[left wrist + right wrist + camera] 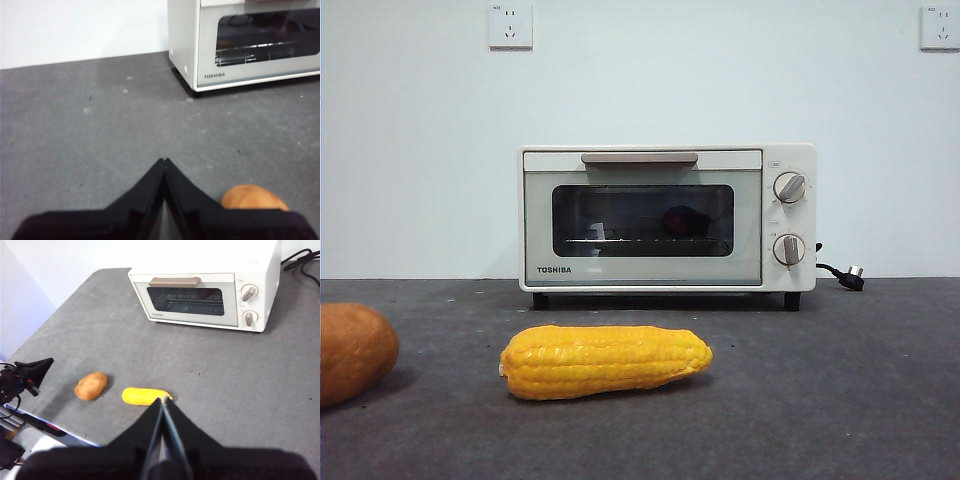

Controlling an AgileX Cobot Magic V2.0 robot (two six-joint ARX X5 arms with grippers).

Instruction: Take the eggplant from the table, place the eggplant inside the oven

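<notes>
Presently the eggplant [686, 221] is sitting inside the oven [667, 218], showing as a dark rounded shape behind the glass toward the right of the rack; the door is standing closed, so the task is looking essentially complete. On the table [820, 400] the corn [606, 361] is lying near the front, and the orange-brown vegetable [352, 352] is resting at the far left edge.

The left gripper [164, 162] is hovering above bare table beside that orange-brown vegetable, jaws pressed together and holding nothing. The right gripper [163, 401] is hanging high over the near side of the table, likewise clenched and empty.

Judging by its glossy skin, the eggplant is likely handling as light, fairly firm and somewhat slippery; a grasp across its thicker middle would probably be holding best.
</notes>
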